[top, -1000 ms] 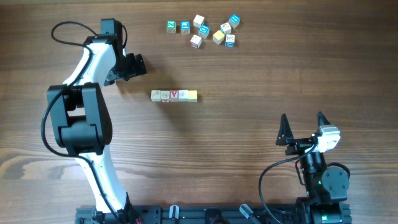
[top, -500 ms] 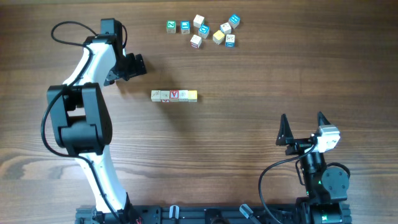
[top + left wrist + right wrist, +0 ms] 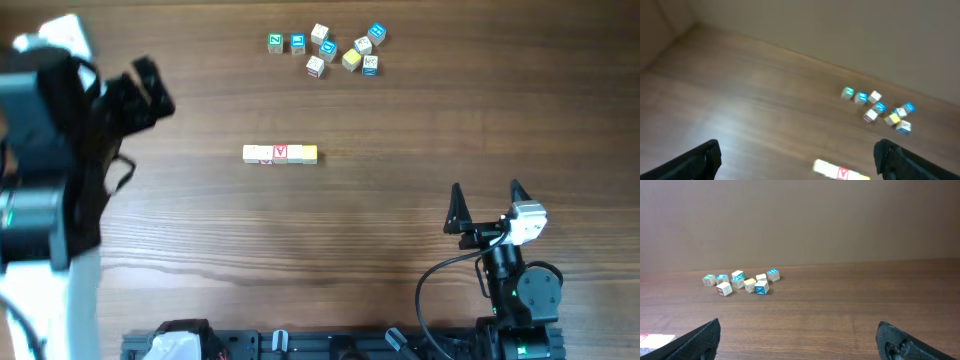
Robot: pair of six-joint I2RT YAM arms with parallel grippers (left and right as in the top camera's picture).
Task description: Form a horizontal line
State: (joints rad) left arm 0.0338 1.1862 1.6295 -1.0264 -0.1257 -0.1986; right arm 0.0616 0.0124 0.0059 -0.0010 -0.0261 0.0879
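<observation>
Mid-table, running left-right: straight row of tiny touching letter cubes (image 3: 280, 153), whitish w/ one red "V" and a pale yellow end, flat on the brown wood-grain tabletop (image 3: 420, 110). The loose bunch of small blue, green and white letter cubes (image 3: 335, 48) sits well apart, nr far edge. The left black two-finger gripper (image 3: 150, 92) is high at left and blurred, fingers spread wide, empty. The right black two-finger gripper (image 3: 486, 190) is at bottom right, spread wide, nothing btwn.

L arm (image 3: 45, 180) swung up & back twd left edge, now big + blurry close under cam; L gripper (image 3: 157, 90) now farther frm horizontal line (image 3: 280, 153).
</observation>
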